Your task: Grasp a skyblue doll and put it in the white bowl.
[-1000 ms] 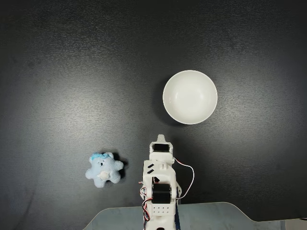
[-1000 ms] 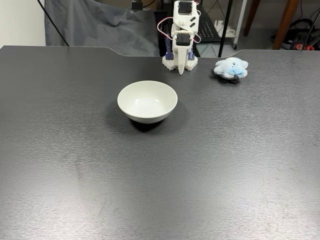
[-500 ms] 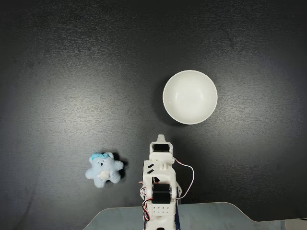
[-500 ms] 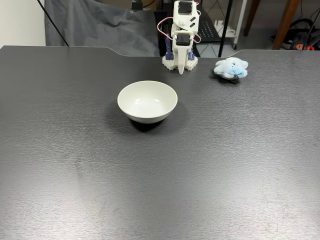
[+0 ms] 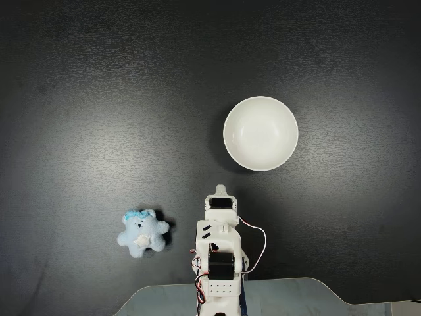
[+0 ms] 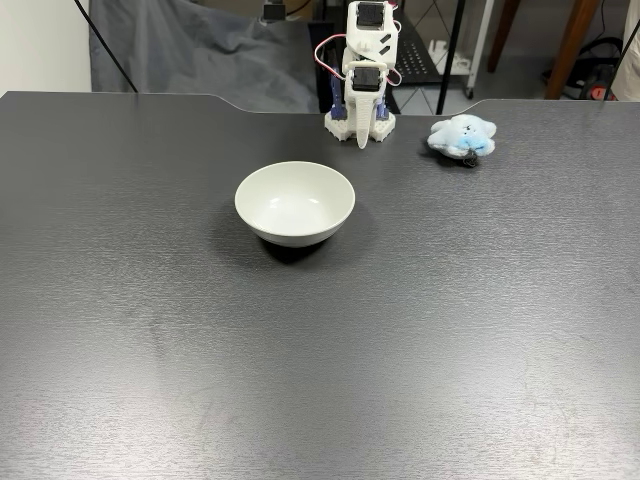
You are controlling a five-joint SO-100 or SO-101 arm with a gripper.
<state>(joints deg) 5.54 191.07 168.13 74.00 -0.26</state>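
Nothing has moved; end effector (image 6: 362,140) folded, fingers together, may nudge skyblue doll (image 5: 142,233) sideways, missing white bowl (image 5: 260,133).

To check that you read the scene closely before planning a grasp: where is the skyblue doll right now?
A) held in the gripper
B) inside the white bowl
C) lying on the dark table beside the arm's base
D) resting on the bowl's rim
C: the skyblue doll lies on the dark table beside the arm's base, well apart from the empty white bowl.
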